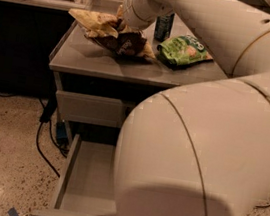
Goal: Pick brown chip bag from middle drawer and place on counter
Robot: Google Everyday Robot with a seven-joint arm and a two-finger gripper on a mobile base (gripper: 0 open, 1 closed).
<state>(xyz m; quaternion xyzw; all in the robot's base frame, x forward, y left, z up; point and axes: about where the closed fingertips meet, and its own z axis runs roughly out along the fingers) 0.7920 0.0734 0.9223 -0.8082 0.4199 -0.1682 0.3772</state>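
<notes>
The brown chip bag is over the back left of the counter, its dark body low on the top and its pale-yellow end sticking out to the left. My gripper is at the bag's upper edge, below the white wrist, shut on it. The middle drawer is pulled open below; what shows of its grey floor is bare. My arm's large elbow hides the drawer's right half.
A green snack bag lies on the counter right of the brown bag, with a dark can behind them. A shut drawer front sits under the counter. Black cables run over the speckled floor at the left.
</notes>
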